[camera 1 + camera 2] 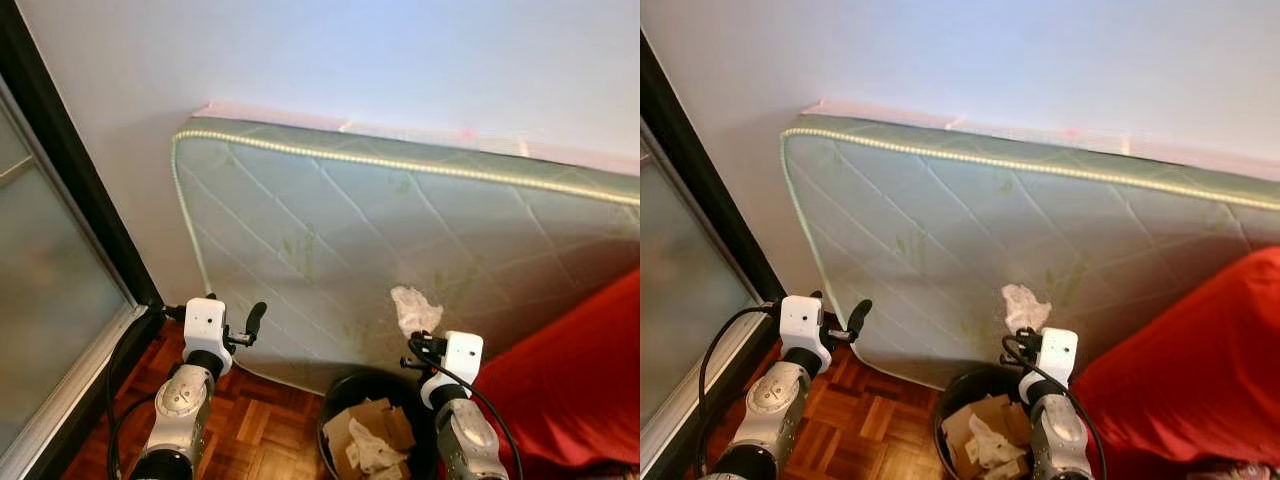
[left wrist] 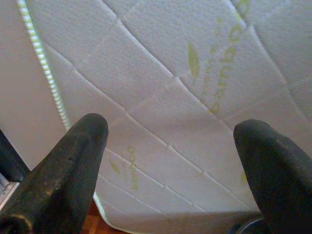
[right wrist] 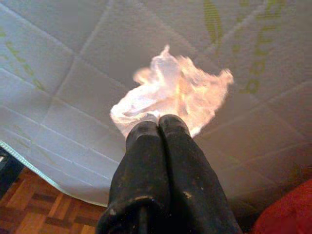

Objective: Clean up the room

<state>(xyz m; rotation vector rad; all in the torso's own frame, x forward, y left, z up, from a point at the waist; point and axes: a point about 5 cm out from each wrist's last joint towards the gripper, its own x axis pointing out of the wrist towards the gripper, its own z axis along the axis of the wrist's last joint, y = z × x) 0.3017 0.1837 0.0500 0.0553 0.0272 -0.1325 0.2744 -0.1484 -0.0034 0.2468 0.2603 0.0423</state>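
head cams down, wrist cams near mattress

Quilted cloth mattress, crumpled paper tissue, glossy wood parquet floor, matt black bin

The floor is dark reddish-brown wooden parquet, its small blocks laid in a basket-weave pattern. A quilted mattress stands on it on its long edge — pale green, leaf-printed, tilted back against the white wall. Just before the mattress sits a round black waste bin, holding torn cardboard and crumpled white paper. A red covering rises beside the bin.
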